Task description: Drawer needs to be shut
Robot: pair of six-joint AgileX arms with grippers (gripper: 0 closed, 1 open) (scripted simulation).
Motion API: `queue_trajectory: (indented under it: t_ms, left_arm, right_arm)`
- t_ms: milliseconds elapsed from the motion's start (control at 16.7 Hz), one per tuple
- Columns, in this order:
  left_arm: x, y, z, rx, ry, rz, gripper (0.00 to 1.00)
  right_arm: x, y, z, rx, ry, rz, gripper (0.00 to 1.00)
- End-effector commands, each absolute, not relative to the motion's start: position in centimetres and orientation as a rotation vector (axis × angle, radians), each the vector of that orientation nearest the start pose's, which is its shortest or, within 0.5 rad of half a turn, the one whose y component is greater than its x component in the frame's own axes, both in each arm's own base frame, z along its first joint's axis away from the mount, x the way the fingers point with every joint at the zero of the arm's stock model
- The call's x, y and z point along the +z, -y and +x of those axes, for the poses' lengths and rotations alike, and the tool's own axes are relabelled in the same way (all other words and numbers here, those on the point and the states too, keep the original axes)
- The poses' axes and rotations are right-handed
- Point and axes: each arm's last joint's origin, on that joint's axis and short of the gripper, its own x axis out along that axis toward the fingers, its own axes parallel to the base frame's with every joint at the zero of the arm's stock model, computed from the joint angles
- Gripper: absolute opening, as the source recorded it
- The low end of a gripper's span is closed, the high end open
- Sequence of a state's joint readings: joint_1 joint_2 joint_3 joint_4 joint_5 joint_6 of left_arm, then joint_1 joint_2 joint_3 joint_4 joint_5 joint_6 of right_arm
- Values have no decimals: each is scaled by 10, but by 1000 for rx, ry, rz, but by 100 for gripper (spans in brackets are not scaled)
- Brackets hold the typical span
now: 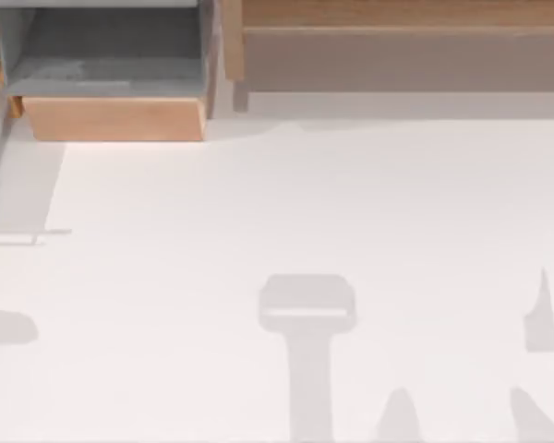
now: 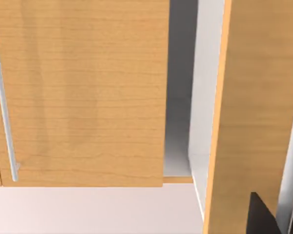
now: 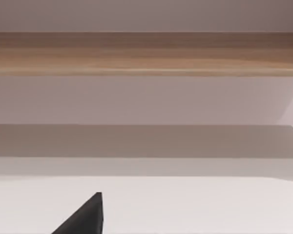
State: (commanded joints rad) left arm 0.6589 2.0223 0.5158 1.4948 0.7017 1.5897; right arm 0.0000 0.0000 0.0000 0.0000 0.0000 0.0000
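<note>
White table (image 1: pixel 305 203) carries the pulled-out drawer (image 1: pixel 114 118) at its far left, beside a long shelf (image 1: pixel 397 60).

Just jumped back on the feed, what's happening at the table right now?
The drawer at the far left of the table is pulled out, its grey inside showing behind the light-wood front, so it is not yet shut. Nothing is touching it in the top view. The left wrist view looks close at light-wood panels, a dark tip of the left end effector at its edge. The right end effector faces the long wooden shelf on the right.
</note>
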Motion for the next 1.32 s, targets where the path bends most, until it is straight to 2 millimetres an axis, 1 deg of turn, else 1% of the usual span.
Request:
queue_trajectory:
  t_ms: [240,360,480,780,900,1200,1320]
  left_arm:
    - [95,-174,254,-16,16,1571,0]
    - [91,-174,255,-27,2,1555,0]
    - [91,-175,264,-29,6,1557,0]
    - [91,-174,304,-28,2,1556,0]
    - [91,-173,315,-27,1,1555,0]
    - [90,-174,316,-29,-4,1550,0]
    - [91,-175,324,-25,-4,1552,0]
  right_arm:
    - [160,1,106,0,0,0,100]
    - [160,1,106,0,0,0,100]
    - [160,1,106,0,0,0,100]
    - [160,1,106,0,0,0,100]
    - [160,1,106,0,0,0,100]
    - [160,1,106,0,0,0,100]
    - [160,1,106,0,0,0,100]
